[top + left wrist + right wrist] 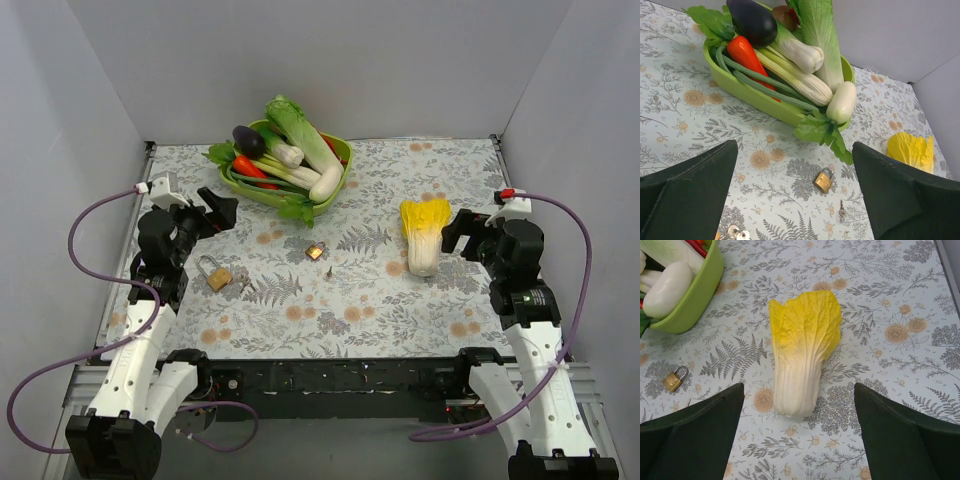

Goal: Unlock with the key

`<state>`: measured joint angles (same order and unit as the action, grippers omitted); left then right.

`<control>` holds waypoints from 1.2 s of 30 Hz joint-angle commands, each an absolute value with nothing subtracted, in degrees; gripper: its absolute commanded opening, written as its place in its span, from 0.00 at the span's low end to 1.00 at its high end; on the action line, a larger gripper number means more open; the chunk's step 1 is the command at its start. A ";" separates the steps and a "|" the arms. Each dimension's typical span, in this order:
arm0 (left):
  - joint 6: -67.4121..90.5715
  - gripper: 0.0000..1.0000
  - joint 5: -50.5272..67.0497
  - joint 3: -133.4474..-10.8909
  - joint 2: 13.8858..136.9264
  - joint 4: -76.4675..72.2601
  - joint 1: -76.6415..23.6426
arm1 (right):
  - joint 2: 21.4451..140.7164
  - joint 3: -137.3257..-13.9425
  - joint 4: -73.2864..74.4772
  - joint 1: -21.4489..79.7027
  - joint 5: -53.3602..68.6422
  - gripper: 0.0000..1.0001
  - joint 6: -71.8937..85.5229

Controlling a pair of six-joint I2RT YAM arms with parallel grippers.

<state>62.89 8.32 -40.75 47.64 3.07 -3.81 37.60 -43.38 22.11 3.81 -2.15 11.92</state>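
The key [329, 271] lies between left end effector [219, 212] and right end effector [456, 232], both spread.

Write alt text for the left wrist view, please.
A small brass padlock and a tiny grey key lie apart on the flowered table, framed by the open left tool. Behind them sits a green bowl of vegetables; a yellow cabbage lies at the frame's right.

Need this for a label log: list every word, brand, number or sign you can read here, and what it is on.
No text can be read in any view.
Small brass padlock: face shows no legible marking.
Larger brass padlock: too small to tell.
Key: too small to tell.
Tablecloth: flower and fern print only.
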 commanded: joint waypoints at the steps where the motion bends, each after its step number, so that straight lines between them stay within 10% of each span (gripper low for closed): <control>1: 64.42 0.98 5.89 -41.31 45.97 4.22 -3.60 | 37.62 -43.51 18.28 3.69 -2.37 0.97 11.51; 28: 68.64 0.98 -22.75 -46.41 60.11 22.32 -4.65 | 43.06 -41.05 10.73 3.78 3.52 0.95 8.88; 36: 60.60 0.87 -15.40 -45.62 63.10 22.41 -18.26 | 45.26 -41.75 10.63 3.78 8.61 0.91 8.18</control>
